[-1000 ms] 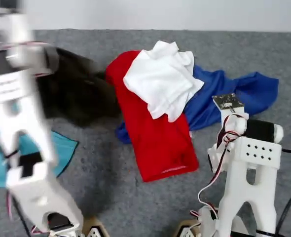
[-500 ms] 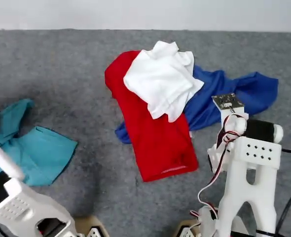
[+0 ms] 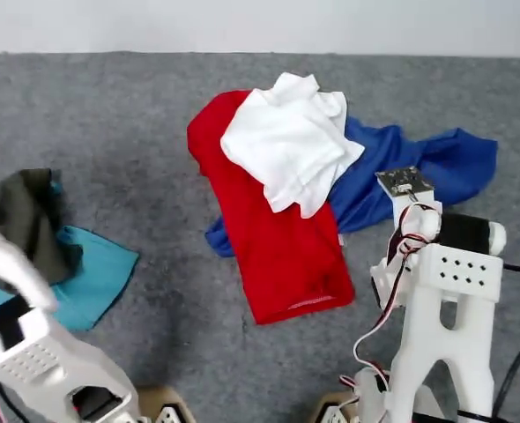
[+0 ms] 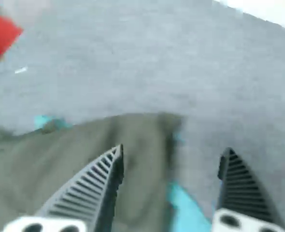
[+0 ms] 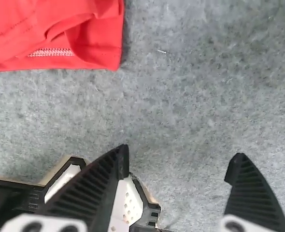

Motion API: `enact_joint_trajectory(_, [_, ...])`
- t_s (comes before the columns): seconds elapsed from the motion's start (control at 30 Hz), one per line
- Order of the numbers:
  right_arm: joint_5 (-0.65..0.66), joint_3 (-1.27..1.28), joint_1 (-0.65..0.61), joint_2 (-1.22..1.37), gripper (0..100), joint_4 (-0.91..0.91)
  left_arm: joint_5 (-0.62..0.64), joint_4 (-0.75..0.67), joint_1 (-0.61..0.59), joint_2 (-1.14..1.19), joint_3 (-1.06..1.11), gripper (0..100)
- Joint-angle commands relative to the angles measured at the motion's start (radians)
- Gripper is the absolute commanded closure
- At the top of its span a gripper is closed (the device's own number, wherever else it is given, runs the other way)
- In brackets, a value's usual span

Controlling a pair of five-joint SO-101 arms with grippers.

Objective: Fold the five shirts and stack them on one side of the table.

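Your left hand (image 4: 174, 150) is released, fingers (image 4: 104, 183) spread wide, nothing clamped between them. It hangs over the dark olive shirt (image 4: 60, 154), and one finger sits above that cloth. Can't tell if it touches. The shirt's edge runs just ahead of the fingertips, and past it is bare grey table (image 4: 147, 63). The teal shirt (image 4: 186, 208) peeks out from under the olive one, in the gap between the two fingers and close to the other finger. A corner of the red shirt (image 4: 0, 36) sits well away from this hand, far across the table.

In the high view, the dark olive shirt (image 3: 26, 216) lies crumpled on top of the teal shirt (image 3: 97, 278), right beside your left arm (image 3: 40, 361).

Your right hand (image 5: 181, 152) is also released, jaws wide apart, gripping nothing. It points down at bare table. The hem corner of the red shirt (image 5: 55, 29) lies ahead of the fingertips, apart from them and off to one finger's side.

In the high view, the red shirt (image 3: 278, 238) lies just beside your right arm (image 3: 436, 291). The white shirt (image 3: 286, 145) is bunched over its far end. The blue shirt (image 3: 436, 163) lies under both and spreads out beyond the right arm. None is folded.
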Motion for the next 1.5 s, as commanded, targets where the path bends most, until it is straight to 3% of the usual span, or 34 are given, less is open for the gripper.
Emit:
enact_joint_trajectory(0.0, [0.011, -0.006, 0.007, -0.01, 66.7, 0.041, 0.034, 0.035, 0.259, -0.04, 0.044, 71])
enact_joint_trajectory(0.23, [0.011, -0.006, 0.013, -0.013, 66.7, 0.041, 0.224, 0.026, 0.72, -0.092, 0.361, 73])
enact_joint_trajectory(0.33, [0.011, -0.006, 0.013, -0.013, 66.7, 0.041, 0.35, -0.025, 0.845, -0.014, 0.41, 73])
enact_joint_trajectory(0.53, [0.011, -0.006, 0.013, -0.013, 66.7, 0.041, 0.44, -0.161, 0.891, 0.259, 0.406, 73])
enact_joint_trajectory(0.73, [0.011, -0.006, 0.013, -0.007, 66.7, 0.041, 0.44, -0.121, 0.901, 0.499, 0.189, 74])
enact_joint_trajectory(0.9, [0.011, -0.005, 0.012, -0.004, 66.7, 0.041, 0.336, -0.018, 0.928, 0.646, -0.119, 94])
enact_joint_trajectory(0.93, [0.011, 0.0, 0.01, -0.004, 66.7, 0.041, 0.316, 0.012, 0.93, 0.66, -0.176, 99])
enact_joint_trajectory(1.03, [0.011, 0.028, 0.007, -0.004, 66.7, 0.028, 0.281, 0.034, 0.914, 0.652, -0.272, 99])
enact_joint_trajectory(1.2, [0.012, 0.048, 0.013, -0.007, 66.8, 0.019, 0.222, 0.032, 0.79, 0.485, -0.285, 99])
enact_joint_trajectory(1.33, [0.012, 0.048, 0.013, -0.01, 66.8, 0.019, 0.19, 0.029, 0.601, 0.299, -0.285, 99])
enact_joint_trajectory(1.47, [0.012, 0.048, 0.012, -0.008, 66.8, 0.022, 0.084, 0.015, 0.333, 0.147, -0.286, 99])
